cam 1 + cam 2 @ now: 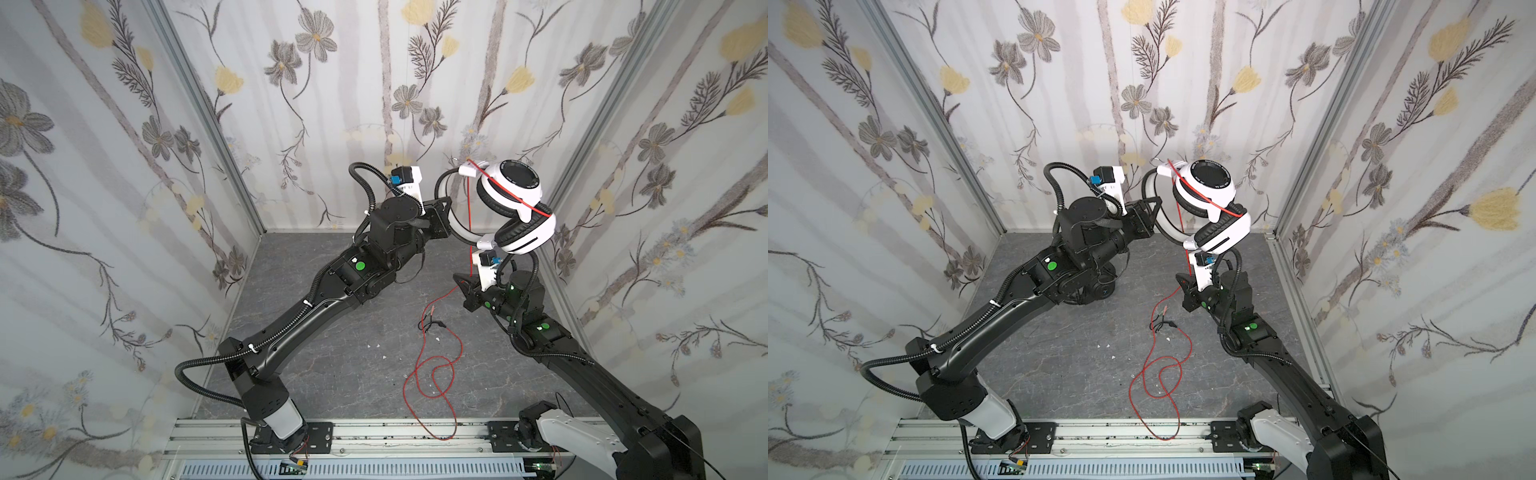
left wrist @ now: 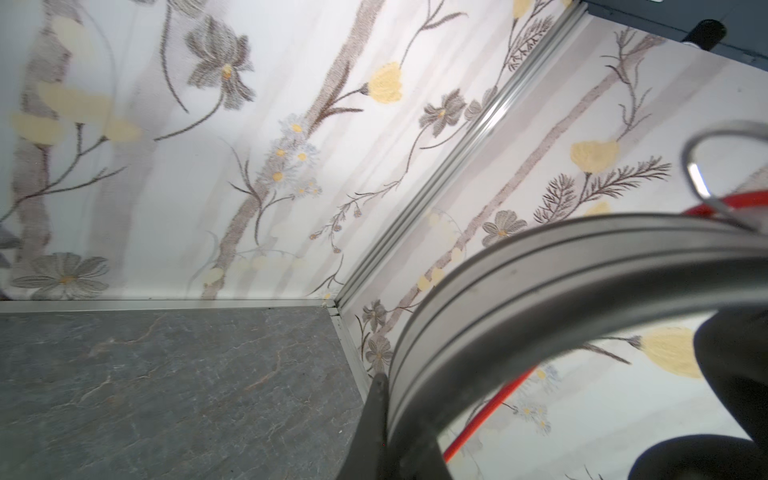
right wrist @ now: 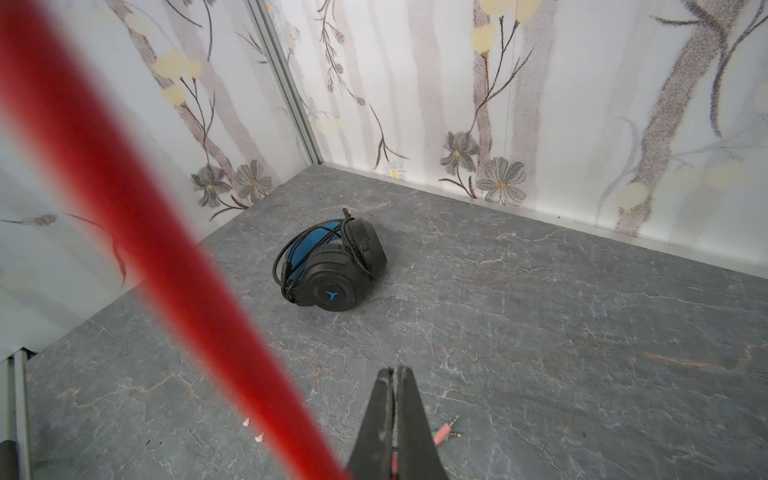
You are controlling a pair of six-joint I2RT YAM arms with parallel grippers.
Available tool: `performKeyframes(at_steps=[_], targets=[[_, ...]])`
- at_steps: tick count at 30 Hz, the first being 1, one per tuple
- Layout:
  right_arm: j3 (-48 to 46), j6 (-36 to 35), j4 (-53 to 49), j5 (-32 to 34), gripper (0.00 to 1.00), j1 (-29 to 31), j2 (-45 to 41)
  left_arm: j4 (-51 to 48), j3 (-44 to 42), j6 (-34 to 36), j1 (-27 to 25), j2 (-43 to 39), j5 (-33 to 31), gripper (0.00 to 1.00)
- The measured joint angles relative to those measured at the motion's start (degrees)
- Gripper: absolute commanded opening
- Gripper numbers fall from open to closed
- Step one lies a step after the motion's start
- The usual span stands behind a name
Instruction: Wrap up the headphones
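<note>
Aloft, the left end effector (image 1: 448,222) pinches the band of the white over-ear headset with black pads (image 1: 513,193), steadying it; just below, the right end effector (image 1: 464,283) nips its thin red cable (image 1: 470,232), probably for winding.

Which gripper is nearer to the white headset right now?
Left. The left gripper clamps the white headset by its headband, holding it aloft; the right gripper is below it, apart, pinching the dangling red cable.

The raised headset (image 1: 515,208) hangs right of the other headset (image 3: 330,266) on the floor (image 1: 332,374).
</note>
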Motion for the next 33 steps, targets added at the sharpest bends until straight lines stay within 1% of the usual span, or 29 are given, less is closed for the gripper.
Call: performKeyframes(at_steps=[7, 14, 20, 26, 29, 33], targets=[[4.4, -5.8, -11.5, 7.0, 0.00, 4.2, -3.2, -2.4, 1.2, 2.0, 0.5, 0.5, -8.2, 0.00], [8.9, -11.0, -22.4, 16.2, 0.00, 12.3, -5.3, -8.5, 2.7, 7.2, 0.5, 1.1, -16.5, 0.00], [13.0, -14.7, -29.1, 22.7, 0.00, 16.5, -5.2, -13.5, 2.7, 11.9, 0.0, 1.2, -22.5, 0.00], [19.2, -18.4, -33.5, 26.0, 0.00, 20.9, -2.4, -18.5, 3.4, 14.2, -1.4, 2.4, -27.4, 0.00], [21.3, -19.4, -34.9, 26.4, 0.00, 23.0, -0.8, -21.5, 4.1, 13.4, -1.8, 2.9, -28.8, 0.00], [21.7, -19.6, -35.1, 26.7, 0.00, 26.4, 0.4, -23.6, 5.7, 11.6, -1.9, 3.7, -29.1, 0.00]])
